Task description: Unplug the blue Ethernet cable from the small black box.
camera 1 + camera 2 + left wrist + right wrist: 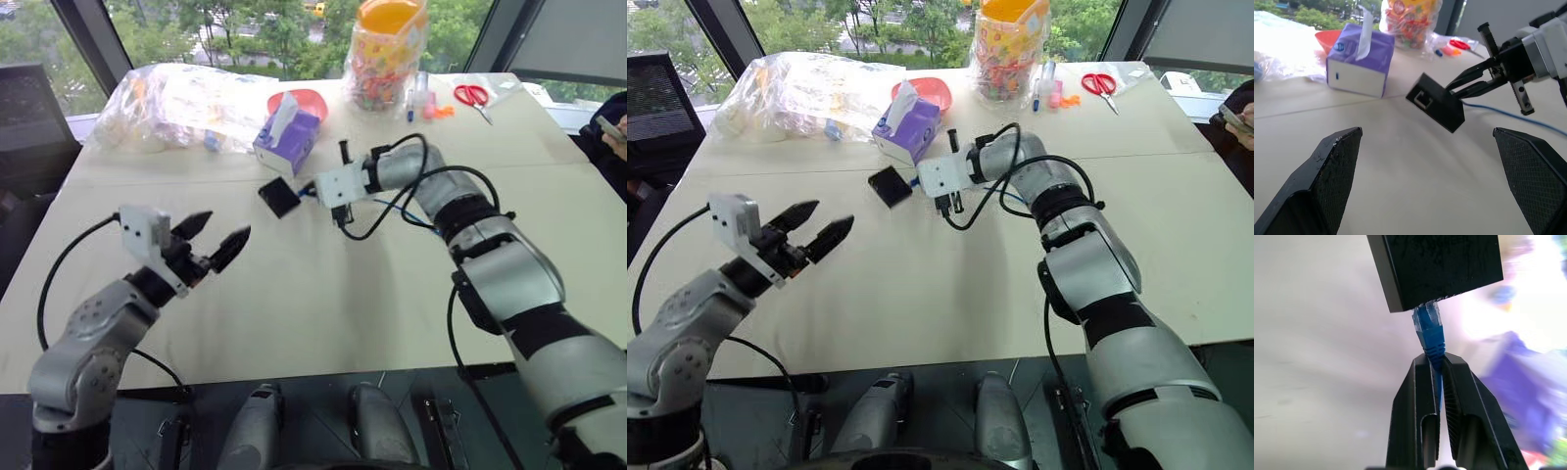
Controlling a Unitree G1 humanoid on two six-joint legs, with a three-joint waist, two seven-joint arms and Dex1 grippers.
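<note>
Head view: the small flat matte-black box (279,197) hangs tilted just above the beige tabletop (323,294), at 6 o'clock from the purple tissue box (287,140). The right gripper (315,189) sits at the box's 3 o'clock; the thin bright-blue Ethernet cable (416,219) trails behind it. The left gripper (217,238) hovers at the box's 7 o'clock, its 2 fingers spread, empty.

Left wrist view: the box shows an empty port; the right gripper's fingers (1471,83) meet behind it.

Right wrist view: the right gripper is clamped on the cable just behind its plug (1427,323), which is seated in the box.
</note>
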